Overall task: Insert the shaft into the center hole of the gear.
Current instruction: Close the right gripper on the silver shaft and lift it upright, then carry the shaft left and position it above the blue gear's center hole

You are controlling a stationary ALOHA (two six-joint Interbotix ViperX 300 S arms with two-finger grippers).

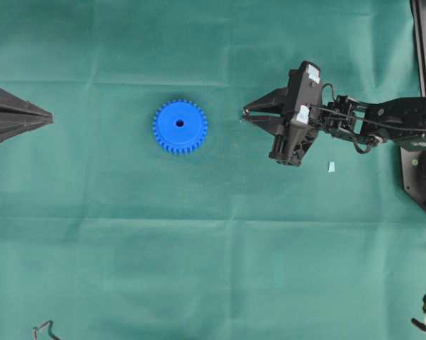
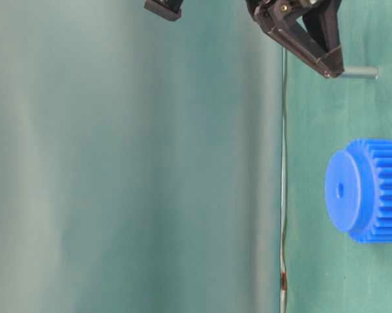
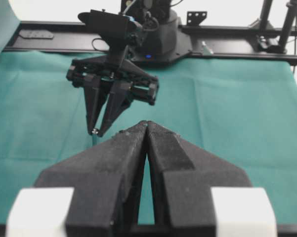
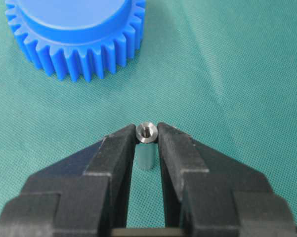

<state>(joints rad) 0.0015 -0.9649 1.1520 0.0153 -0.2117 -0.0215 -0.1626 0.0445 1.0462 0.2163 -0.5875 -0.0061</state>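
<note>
The blue gear (image 1: 180, 127) lies flat on the green cloth left of centre, its center hole (image 1: 180, 123) facing up and empty. My right gripper (image 4: 147, 133) is shut on the shaft (image 4: 147, 132), a small silvery pin held upright with both fingertips pressed against its top end. It stands a short way right of the gear (image 4: 74, 34). From the side, the shaft (image 2: 359, 72) sticks out past the fingertips toward the cloth; whether it touches I cannot tell. My left gripper (image 3: 147, 123) is shut and empty at the far left edge (image 1: 49, 117).
A pale blue scrap (image 1: 331, 167) lies on the cloth under the right arm. The black frame (image 1: 425, 42) runs along the right edge. A cable end (image 1: 46, 329) pokes in at the bottom left.
</note>
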